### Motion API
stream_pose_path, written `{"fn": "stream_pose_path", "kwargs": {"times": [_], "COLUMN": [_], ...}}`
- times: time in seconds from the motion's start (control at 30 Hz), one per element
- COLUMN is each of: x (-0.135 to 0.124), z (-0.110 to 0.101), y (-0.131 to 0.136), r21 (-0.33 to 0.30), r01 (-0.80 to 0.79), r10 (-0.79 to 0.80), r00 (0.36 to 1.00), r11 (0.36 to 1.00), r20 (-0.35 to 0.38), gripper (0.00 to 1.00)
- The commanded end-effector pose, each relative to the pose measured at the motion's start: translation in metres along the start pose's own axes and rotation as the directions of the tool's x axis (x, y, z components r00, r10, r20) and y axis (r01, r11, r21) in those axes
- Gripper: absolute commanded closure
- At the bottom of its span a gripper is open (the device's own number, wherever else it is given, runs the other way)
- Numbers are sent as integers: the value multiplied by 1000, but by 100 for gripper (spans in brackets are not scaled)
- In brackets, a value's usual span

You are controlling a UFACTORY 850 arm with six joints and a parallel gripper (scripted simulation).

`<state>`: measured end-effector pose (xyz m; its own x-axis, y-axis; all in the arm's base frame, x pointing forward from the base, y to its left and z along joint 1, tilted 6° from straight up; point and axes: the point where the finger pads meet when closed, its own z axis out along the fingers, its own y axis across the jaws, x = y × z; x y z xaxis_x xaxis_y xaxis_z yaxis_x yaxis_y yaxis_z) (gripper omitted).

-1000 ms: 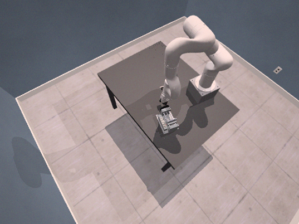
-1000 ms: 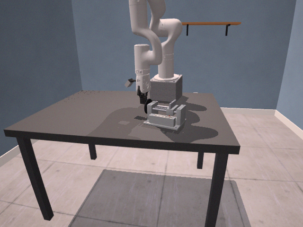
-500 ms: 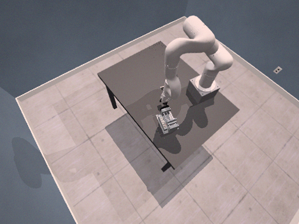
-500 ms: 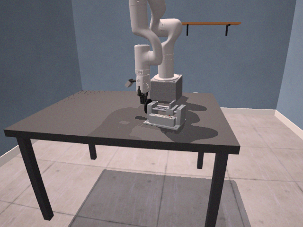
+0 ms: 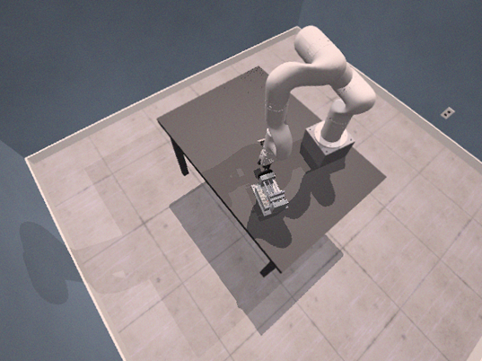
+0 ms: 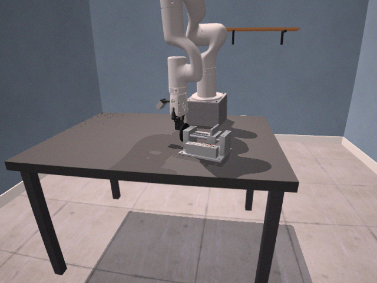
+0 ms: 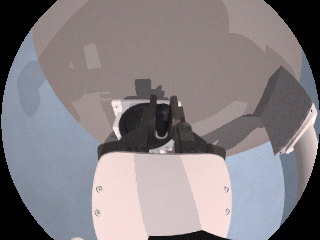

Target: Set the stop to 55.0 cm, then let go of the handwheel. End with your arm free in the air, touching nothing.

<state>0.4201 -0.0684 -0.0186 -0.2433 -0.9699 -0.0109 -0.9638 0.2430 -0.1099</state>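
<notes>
The smooth, matte off-white six-joint arm (image 5: 280,83) (image 6: 178,71) has rounded, tubular links and thin seam lines. Its off-white end effector (image 5: 265,168) (image 6: 178,125) (image 7: 163,104) has slim black fingers, and small round screws dot its pale housing.

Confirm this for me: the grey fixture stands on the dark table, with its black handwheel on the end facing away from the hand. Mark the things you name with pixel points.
The handwheel's end is wrong: the exterior view shows the black handwheel (image 5: 264,172) (image 6: 182,132) (image 7: 134,123) on the end nearest the hand (image 5: 264,167) (image 6: 178,128) (image 7: 163,104). The rest stands.
</notes>
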Motion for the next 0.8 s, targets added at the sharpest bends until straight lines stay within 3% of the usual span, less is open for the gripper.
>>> {"fn": "stream_pose_path", "kwargs": {"times": [0.0, 0.77], "x": [0, 0], "z": [1, 9], "y": [1, 7], "r21": [0, 0], "r01": [0, 0], "r10": [0, 0], "r00": [1000, 1000], "r11": [1000, 1000], "r20": [0, 0], "gripper": [94, 94]}}
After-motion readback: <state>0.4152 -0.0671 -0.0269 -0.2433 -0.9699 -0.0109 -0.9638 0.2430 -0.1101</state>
